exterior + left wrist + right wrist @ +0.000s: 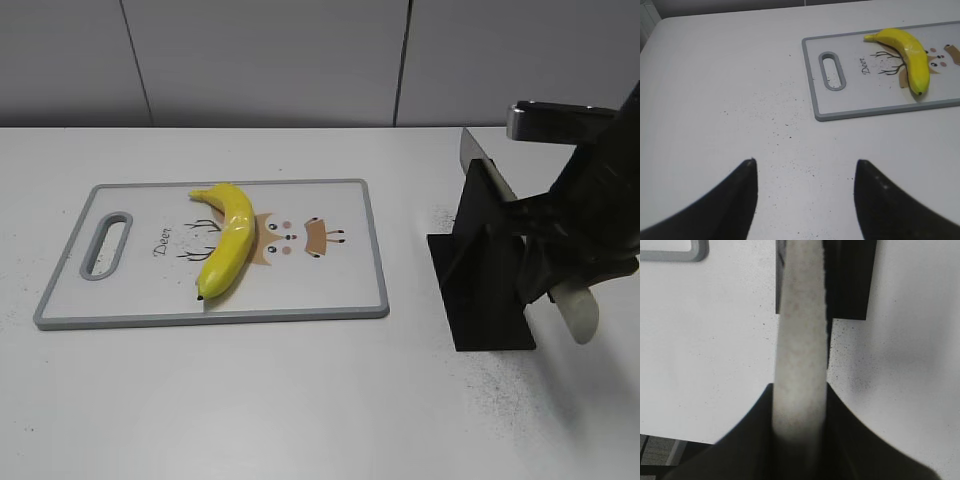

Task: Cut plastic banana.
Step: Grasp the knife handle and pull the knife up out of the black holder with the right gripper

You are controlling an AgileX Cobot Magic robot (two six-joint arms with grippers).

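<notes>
The plastic banana [230,240] lies bright yellow and curved on the middle of a white, grey-rimmed cutting board [330,285]. It also shows in the left wrist view [910,52] on the board [865,102]. My right gripper [560,275] is shut on the whitish handle of a knife [801,340], beside a black knife stand [485,290] to the right of the board. The grey blade [472,155] rises behind the stand. My left gripper [805,162] is open and empty over bare table, left of the board and out of the exterior view.
The board has a handle slot [108,245] at its left end and a deer print in the middle. The black stand [850,280] is just ahead of the right gripper. A board corner [675,252] shows at the right wrist view's top left. Dark specks dot the white table.
</notes>
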